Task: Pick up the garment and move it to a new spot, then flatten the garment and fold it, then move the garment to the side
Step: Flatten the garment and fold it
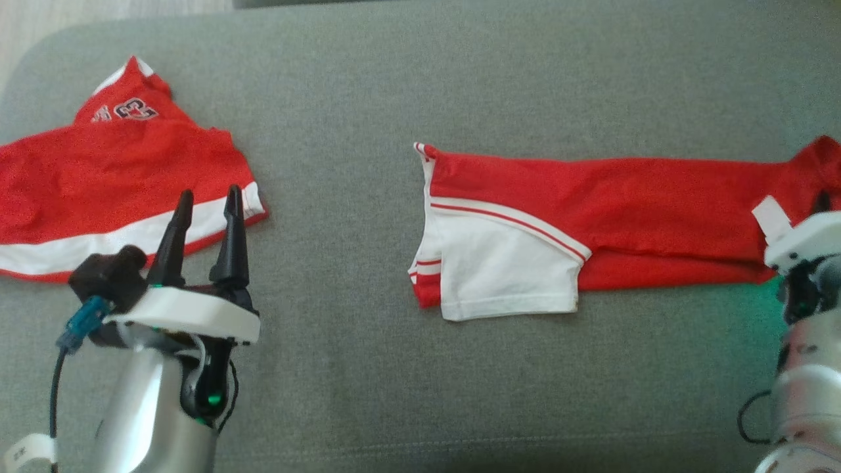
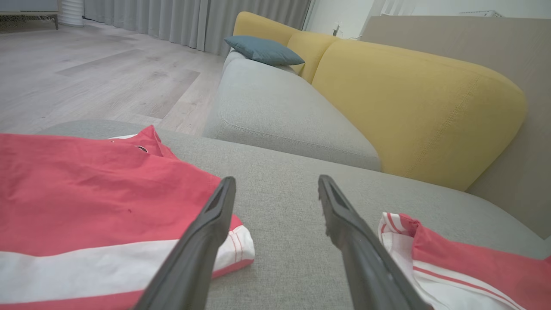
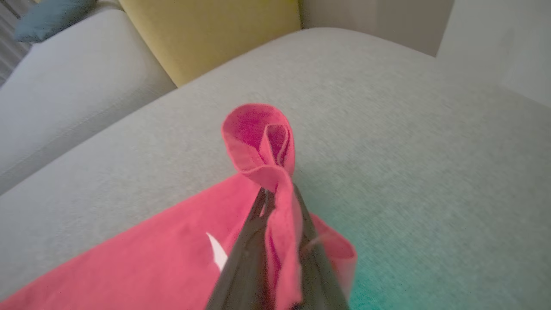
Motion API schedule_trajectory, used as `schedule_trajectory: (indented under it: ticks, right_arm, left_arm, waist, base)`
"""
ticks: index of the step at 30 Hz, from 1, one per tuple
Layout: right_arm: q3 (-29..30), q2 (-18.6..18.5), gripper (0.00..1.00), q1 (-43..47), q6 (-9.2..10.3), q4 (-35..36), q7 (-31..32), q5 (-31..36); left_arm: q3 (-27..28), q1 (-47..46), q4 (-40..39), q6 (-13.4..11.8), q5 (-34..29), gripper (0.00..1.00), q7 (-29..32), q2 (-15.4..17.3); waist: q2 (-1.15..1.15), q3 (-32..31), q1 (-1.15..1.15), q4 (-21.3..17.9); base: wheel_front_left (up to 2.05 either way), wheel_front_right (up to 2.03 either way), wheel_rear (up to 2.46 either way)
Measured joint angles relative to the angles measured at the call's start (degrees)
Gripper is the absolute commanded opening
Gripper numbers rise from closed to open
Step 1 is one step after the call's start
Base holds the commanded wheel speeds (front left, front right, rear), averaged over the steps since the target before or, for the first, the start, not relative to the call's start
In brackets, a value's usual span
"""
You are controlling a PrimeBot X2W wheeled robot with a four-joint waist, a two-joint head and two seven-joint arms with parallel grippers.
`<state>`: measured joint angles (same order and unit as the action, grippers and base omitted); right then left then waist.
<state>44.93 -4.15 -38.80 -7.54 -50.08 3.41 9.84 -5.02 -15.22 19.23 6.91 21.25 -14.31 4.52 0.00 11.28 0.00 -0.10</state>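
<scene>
The right gripper (image 3: 277, 196) pinches the right end of the garment (image 1: 611, 217), which stretches leftward toward the spread-fingered left gripper (image 1: 209, 192).

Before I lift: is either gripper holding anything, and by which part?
The right gripper is shut on the folded red garment, pinching bunched cloth at its right end. The left gripper is open, holding nothing.
</scene>
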Motion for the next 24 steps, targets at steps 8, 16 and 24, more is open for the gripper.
schedule_trajectory:
  ticks: [8,16,24]
  right_arm:
    - [-11.91,0.60,0.00,-1.83,0.00,-0.99,-0.43,-7.99]
    - [-36.49,0.60,0.00,-1.60,0.00,-3.50,-0.64,-32.38]
    - [-61.79,0.65,0.00,3.81,0.00,0.60,-5.39,-55.37]
  left_arm:
    - [0.16,4.13,1.22,0.15,0.02,1.00,0.01,-1.21]
    - [0.08,6.65,1.56,0.14,0.10,1.00,0.01,-1.67]
    - [-0.22,8.09,1.83,0.07,0.11,1.00,0.01,-1.78]
  waist:
    - [0.00,-5.12,0.00,0.21]
    - [0.00,-10.00,0.00,1.76]
    - [0.00,-11.60,0.00,4.46]
  base:
    - [0.00,0.00,0.00]
    - [0.00,0.00,0.00]
    - [0.00,0.00,0.00]
